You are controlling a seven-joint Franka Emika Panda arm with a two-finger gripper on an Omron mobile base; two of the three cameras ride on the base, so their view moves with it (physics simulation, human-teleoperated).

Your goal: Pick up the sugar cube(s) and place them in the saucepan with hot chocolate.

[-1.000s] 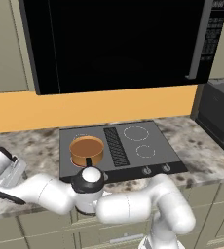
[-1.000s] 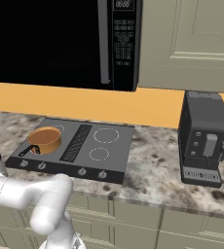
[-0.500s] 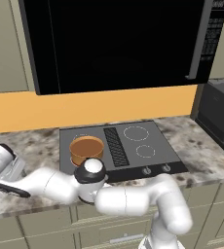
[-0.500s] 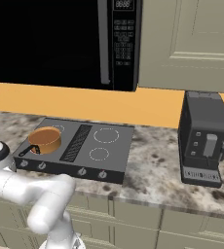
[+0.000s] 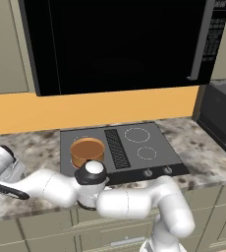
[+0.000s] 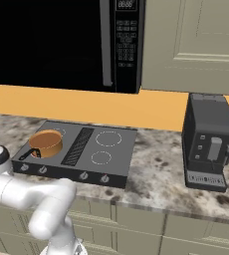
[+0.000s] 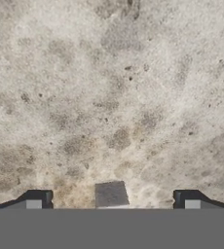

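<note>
The gripper [image 7: 112,202] stands wide open, holding nothing, its dark fingertips [image 7: 36,200] on either side of a small dark grey sugar cube [image 7: 111,194] on the speckled stone surface [image 7: 109,97]; farther off, the round copper-orange saucepan [image 5: 87,151] sits on the black cooktop [image 5: 134,152]

A speckled granite counter [image 6: 156,172] is backed by an orange wall [image 6: 156,110]. A black cooktop [image 6: 81,149] is set into it, below a black microwave [image 6: 66,42]. Beige cabinets [image 6: 196,45] are mounted above, and a dark coffee machine [image 6: 208,142] stands at the right.
</note>
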